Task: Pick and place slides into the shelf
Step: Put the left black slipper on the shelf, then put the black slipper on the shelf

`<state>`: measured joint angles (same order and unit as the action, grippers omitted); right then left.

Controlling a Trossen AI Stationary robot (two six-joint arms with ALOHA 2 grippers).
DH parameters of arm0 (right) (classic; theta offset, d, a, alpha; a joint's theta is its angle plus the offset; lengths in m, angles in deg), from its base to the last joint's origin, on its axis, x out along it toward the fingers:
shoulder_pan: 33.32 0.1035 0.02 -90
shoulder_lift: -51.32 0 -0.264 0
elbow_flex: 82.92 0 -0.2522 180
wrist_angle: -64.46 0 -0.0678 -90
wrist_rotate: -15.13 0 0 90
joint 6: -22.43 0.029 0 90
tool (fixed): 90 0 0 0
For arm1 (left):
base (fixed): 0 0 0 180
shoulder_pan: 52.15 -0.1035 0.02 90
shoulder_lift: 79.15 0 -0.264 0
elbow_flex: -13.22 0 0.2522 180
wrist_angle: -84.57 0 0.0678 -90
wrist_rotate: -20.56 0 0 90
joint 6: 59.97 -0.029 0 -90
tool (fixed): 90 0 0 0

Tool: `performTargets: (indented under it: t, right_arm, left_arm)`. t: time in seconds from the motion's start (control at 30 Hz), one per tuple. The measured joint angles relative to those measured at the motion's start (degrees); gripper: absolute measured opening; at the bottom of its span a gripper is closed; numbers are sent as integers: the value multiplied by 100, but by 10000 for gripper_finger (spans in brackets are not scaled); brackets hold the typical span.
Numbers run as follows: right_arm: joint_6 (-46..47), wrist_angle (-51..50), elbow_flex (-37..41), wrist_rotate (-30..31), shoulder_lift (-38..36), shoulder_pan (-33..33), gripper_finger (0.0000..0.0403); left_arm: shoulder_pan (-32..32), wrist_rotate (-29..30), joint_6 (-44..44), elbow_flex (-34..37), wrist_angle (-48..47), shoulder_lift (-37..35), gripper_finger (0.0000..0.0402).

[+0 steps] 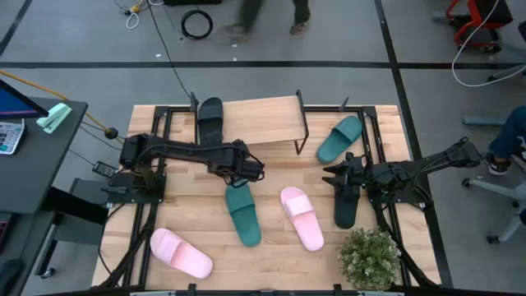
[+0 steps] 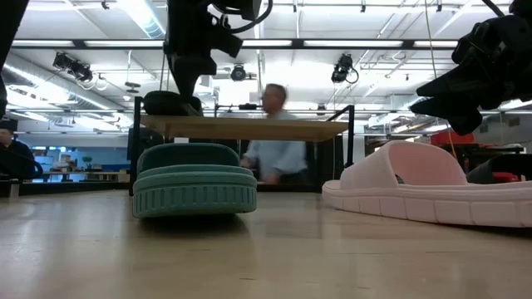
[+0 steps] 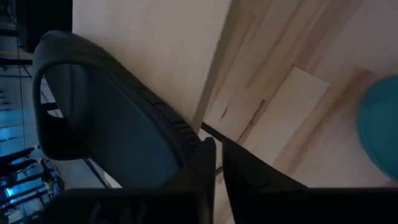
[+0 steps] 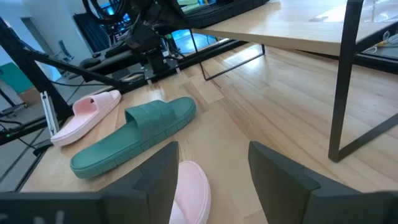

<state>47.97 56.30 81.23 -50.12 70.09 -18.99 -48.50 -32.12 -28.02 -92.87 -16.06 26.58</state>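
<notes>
The shelf point(image 1: 267, 120) stands at the table's far middle. One black slide point(image 1: 210, 119) lies sole-down on the left end of its plank; the low view shows that slide point(image 2: 170, 102) on top too. My left gripper point(image 1: 257, 170), shut, hovers just in front of the shelf's near edge and touches nothing. My right gripper point(image 1: 340, 176) is open above the second black slide point(image 1: 345, 207). One teal slide point(image 1: 242, 213) and one pink slide point(image 1: 302, 217) lie at the table's centre. Another teal slide point(image 1: 339, 137) lies right of the shelf, another pink slide point(image 1: 181, 252) at the near left.
A potted green plant point(image 1: 370, 257) stands at the table's near right corner. Black frame rails run along the table's left and right sides. A person point(image 2: 278, 145) shows beyond the far edge. Bare wood lies between the shelf and the centre slides.
</notes>
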Motion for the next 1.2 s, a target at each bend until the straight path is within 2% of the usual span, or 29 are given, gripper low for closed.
performTargets:
  t: [0.13,0.27,0.47,0.57,0.67,0.73,0.8,0.93,1.03,1.2]
  right_arm:
    - [-39,0,0,2,0,-1,201]
    - [-559,0,0,-53,5,12,201]
    - [-867,133,0,-741,177,266,188]
    - [-877,720,0,-854,290,499,171]
    - [-819,1779,0,-1143,449,761,158]
    - [-833,2475,-10,-1255,598,964,156]
    - [-1077,2710,-108,-1266,788,1167,156]
    - [-1668,2548,-710,-1270,1368,1444,163]
    - [-2235,2111,-1569,-1266,1873,1581,168]
    - [-2767,276,-3324,-997,2916,1675,170]
  left_arm:
    - [92,-4,-161,-2,12,0,80]
    - [151,7,-306,-2,30,0,121]
    - [152,10,-313,-2,32,0,161]
    - [152,11,-330,-2,26,-2,168]
    - [152,13,-594,-2,31,-2,168]
    - [150,11,-765,-2,71,-2,166]
    - [135,13,-863,-2,166,-4,166]
    - [128,15,-863,-2,262,-4,167]
    - [144,13,-866,-4,480,-4,164]
    - [150,11,-577,-4,656,-12,157]
